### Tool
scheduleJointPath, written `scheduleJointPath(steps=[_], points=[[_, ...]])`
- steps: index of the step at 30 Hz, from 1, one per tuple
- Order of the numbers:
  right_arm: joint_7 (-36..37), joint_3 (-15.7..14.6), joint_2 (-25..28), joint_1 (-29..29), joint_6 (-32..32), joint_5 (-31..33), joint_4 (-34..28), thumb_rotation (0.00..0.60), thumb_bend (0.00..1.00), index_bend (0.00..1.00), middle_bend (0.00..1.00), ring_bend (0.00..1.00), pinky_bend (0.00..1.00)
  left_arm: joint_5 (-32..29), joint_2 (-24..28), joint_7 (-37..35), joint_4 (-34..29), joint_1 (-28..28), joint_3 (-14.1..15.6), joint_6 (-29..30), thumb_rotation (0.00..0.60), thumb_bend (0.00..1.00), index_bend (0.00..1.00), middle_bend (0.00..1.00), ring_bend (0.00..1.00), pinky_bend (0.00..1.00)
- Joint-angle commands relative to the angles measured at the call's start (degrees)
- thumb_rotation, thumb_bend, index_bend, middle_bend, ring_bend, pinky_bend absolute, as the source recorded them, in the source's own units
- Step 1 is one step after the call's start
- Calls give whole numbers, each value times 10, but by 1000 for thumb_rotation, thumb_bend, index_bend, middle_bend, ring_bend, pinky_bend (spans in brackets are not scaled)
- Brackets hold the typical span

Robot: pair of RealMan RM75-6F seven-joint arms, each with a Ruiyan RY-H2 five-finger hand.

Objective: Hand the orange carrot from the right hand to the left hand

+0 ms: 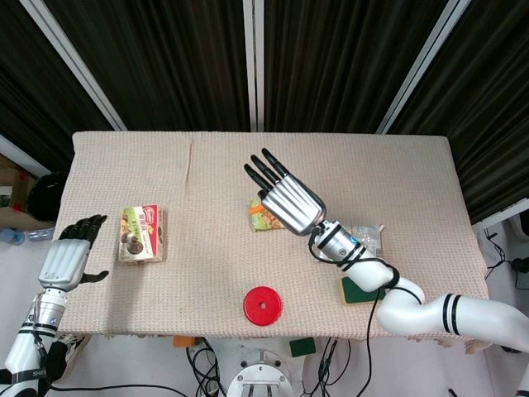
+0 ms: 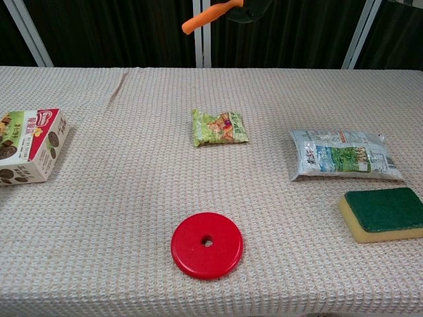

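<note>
Right robot hand (image 1: 289, 201) grasps the tapered orange carrot (image 2: 206, 16); left robot hand (image 1: 73, 251), at nine o'clock, hangs released, far off. A long carry risks dropping it.

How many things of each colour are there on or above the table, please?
Orange: 1, the carrot
Red: 1, the disc
Green: 2, the snack packet and sponge
Mixed print: 2, the box and pouch
Total: 6

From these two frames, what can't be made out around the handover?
- Orange carrot: in the head view the silver right hand covers it; only an orange sliver shows.
- Right hand's grip: the chest view's top edge cuts off the hand.
- Left hand: head view only, near the left table edge, open; outside the chest view.
- Green snack packet: print too small.
</note>
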Motion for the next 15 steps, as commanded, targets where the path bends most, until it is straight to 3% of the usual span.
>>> scheduleJointPath(steps=[1,7,15], points=[[-2,-2,1,4,1,6,-1,600,364,625,64,0,0,1,-1,-3,2,-1,1,0,600,25,41,62,81,167],[-3,-13,2,6,13,9,-7,600,363,625,64,0,0,18,-3,-23,8,0,3,9,600,25,46,62,81,167],[-10,-24,13,7,25,12,-16,600,364,621,65,0,0,69,7,-148,10,-28,4,-29,600,30,102,99,90,177]])
